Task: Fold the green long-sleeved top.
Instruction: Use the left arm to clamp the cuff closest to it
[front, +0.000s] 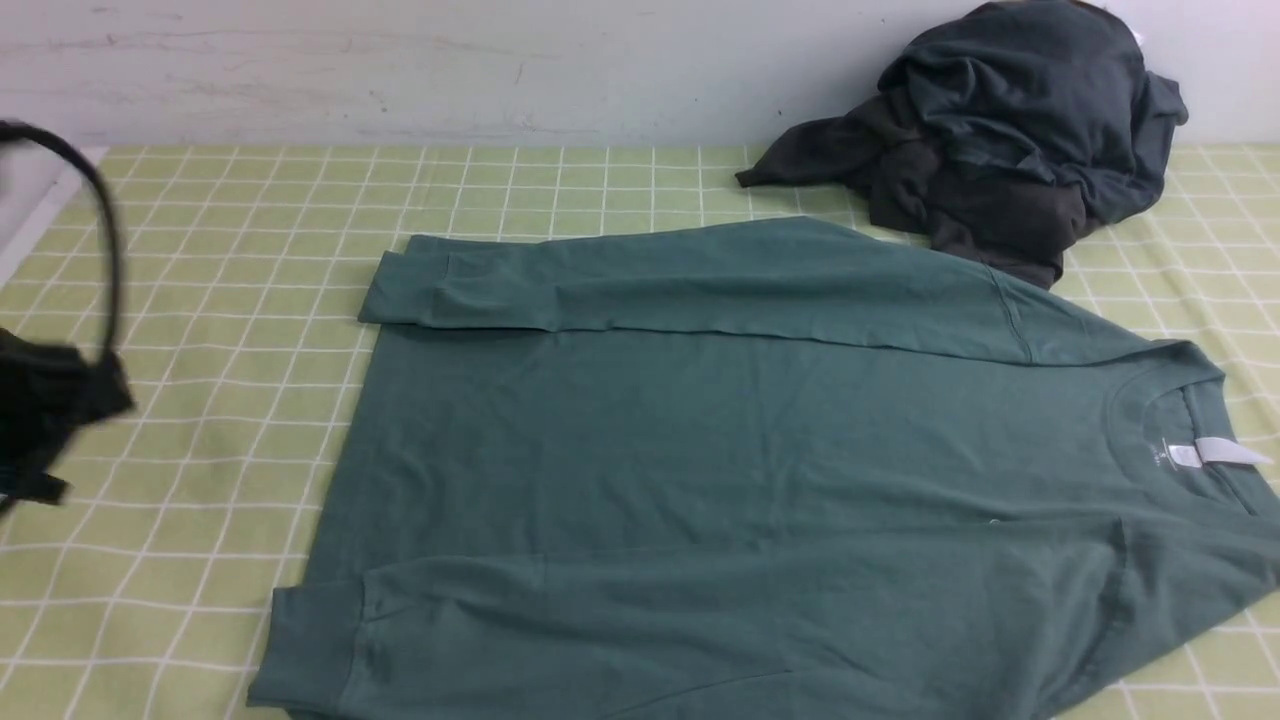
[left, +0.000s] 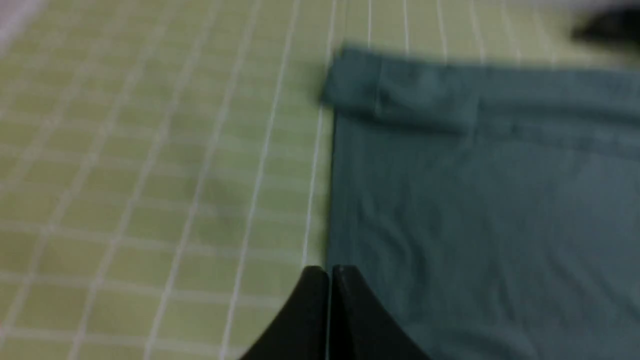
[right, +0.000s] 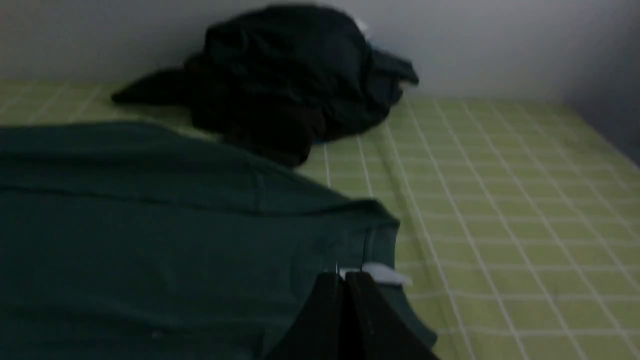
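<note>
Teal-green cotton: the green long-sleeved top (front: 720, 440) lies flat on the checked cloth (front: 200, 250), its long axis running side to side across my front view.

Its hem points to my left and the crew neck (front: 1170, 400) to my right, with both sleeves folded over the body along its length and both cuffs at the hem end. A small white neck label (front: 1215, 452) sticks out at the collar, and I cannot read the print beside it. My left gripper (left: 330, 274) hangs over the hem edge, jaws pressed together and holding nothing. My right gripper (right: 344, 277) hovers by the label, jaws likewise closed and empty. A heap of dark clothes (front: 1000, 130) sits against the wall just beyond the far shoulder.
</note>
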